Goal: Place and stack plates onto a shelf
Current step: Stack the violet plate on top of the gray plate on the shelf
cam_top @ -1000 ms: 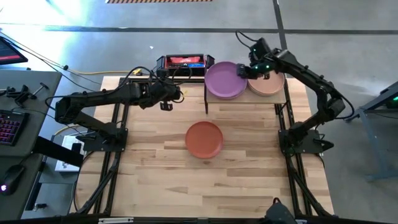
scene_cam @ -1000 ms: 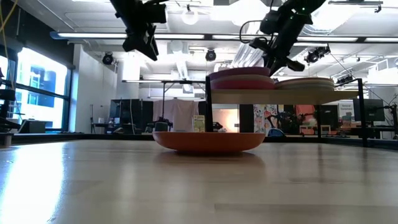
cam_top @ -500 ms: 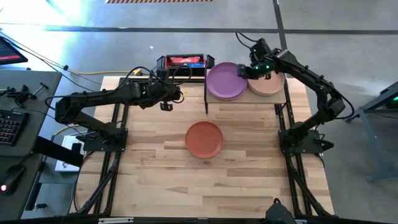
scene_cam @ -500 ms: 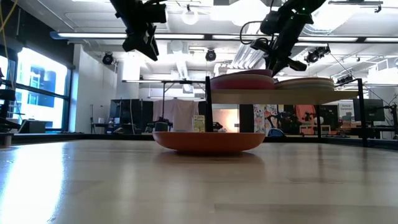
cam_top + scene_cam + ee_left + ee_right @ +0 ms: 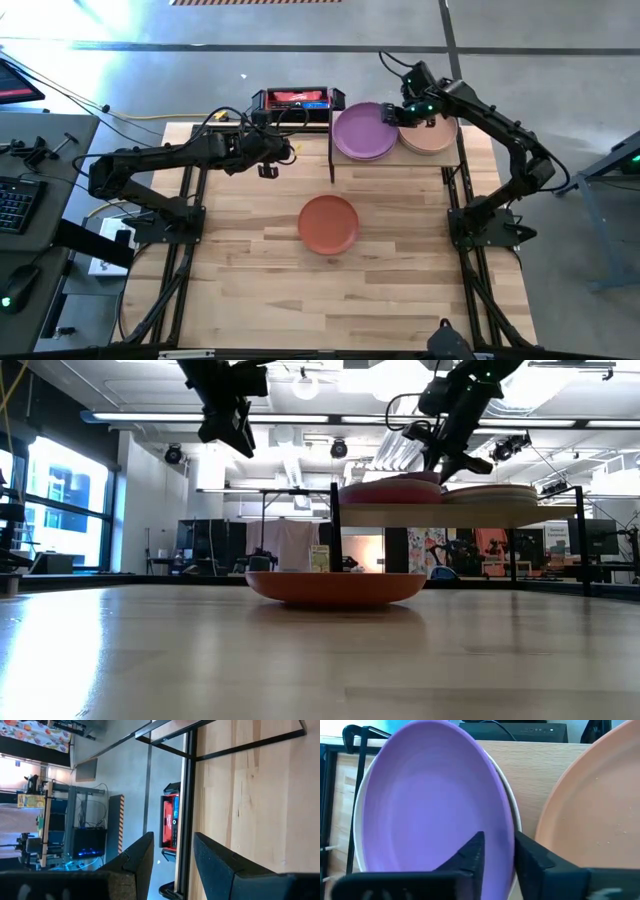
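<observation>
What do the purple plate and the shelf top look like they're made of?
The round purple plate looks matte, likely plastic or glazed ceramic: even colour, soft sheen, no sharp glare. I can't tell which. The small raised shelf top looks like light unfinished wood with faint grain, on thin black posts that look like metal.
</observation>
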